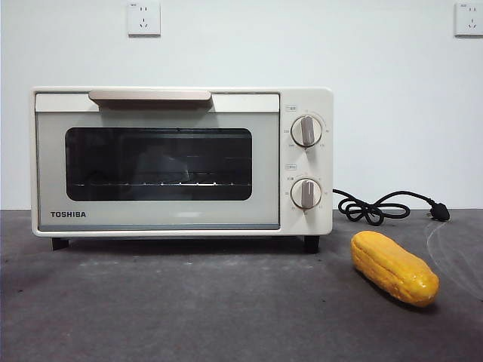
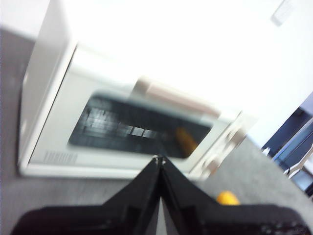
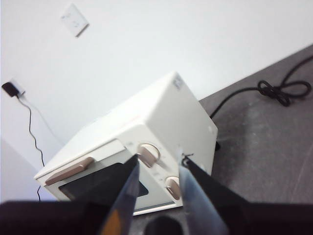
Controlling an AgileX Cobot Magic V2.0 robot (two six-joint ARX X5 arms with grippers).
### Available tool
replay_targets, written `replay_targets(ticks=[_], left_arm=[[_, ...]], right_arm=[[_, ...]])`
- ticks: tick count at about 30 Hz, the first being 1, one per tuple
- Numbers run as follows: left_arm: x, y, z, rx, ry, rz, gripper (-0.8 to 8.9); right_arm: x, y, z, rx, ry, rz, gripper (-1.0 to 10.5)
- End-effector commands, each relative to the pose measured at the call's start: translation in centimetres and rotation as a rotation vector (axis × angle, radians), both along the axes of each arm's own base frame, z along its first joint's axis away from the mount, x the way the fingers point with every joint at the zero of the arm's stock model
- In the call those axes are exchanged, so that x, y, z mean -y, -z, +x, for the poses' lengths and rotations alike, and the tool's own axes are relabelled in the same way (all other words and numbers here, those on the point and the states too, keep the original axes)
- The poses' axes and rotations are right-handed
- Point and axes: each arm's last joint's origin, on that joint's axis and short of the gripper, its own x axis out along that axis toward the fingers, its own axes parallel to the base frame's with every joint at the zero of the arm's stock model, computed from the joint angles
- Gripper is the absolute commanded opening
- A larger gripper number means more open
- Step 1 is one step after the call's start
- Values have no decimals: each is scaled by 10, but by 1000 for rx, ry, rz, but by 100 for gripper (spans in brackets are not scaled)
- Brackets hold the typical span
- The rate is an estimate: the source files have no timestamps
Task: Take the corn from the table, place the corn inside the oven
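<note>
Out front you've got the cream-white TOSHIBA toaster oven point(image 1: 181, 162), door closed, glossy yellow corn cob point(image 1: 394, 268) lying on the dark grey table point(image 1: 189, 309) just off its right front corner; your left gripper point(image 2: 159, 159) is pinched closed and empty, your right gripper point(image 3: 159, 161) parted, empty.

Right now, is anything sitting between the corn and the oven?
No. In the front view, only bare table lies between the corn and the oven; the cord lies farther back.
</note>
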Motion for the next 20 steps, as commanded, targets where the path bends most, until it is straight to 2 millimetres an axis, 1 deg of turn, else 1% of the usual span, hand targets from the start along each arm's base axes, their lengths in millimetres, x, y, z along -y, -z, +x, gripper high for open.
replay_targets(ticks=[1,2,3,9,13,16,20], left_arm=[[0,-22,-1,63,0,-9,-3],[0,-30,-1,73,0,-10,-4],[0,-37,0,81,0,-10,-3],[1,-78,9,120,5,31,-3],[1,-105,21,129,24,44,-3],[3,-123,32,132,69,52,-3],[7,-146,46,138,152,54,-3]], right_arm=[[0,-21,0,0,-1,-72,291],[0,-28,1,-18,-2,-95,336],[0,-35,2,-36,-10,-121,356],[-3,-74,19,-124,-116,-275,356],[-4,-96,34,-195,-187,-351,356],[-8,-107,46,-232,-222,-400,356],[-19,-112,61,-264,-294,-419,358]])
